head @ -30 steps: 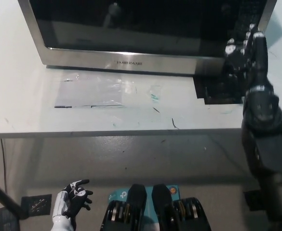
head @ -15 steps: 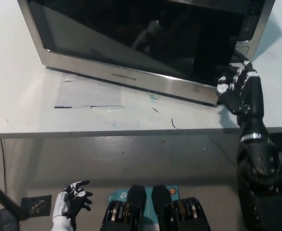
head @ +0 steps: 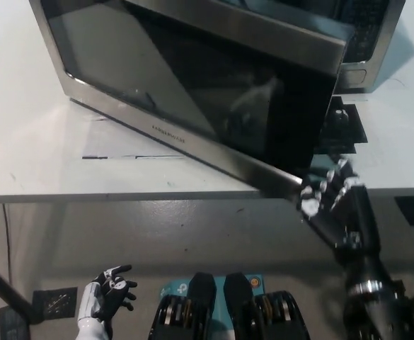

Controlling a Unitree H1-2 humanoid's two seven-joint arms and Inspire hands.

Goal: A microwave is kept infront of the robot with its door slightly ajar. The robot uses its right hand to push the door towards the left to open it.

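Table pale, bearing microwave at its far side. Door swung well out to the left, hinged at the left, free edge past the table's front edge; opening judged well along, perhaps a further push left. Right hand at the door's lower free corner, fingers spread, clasping nothing, touching or just beside the edge. Left hand idle, low at the left, fingers loosely apart
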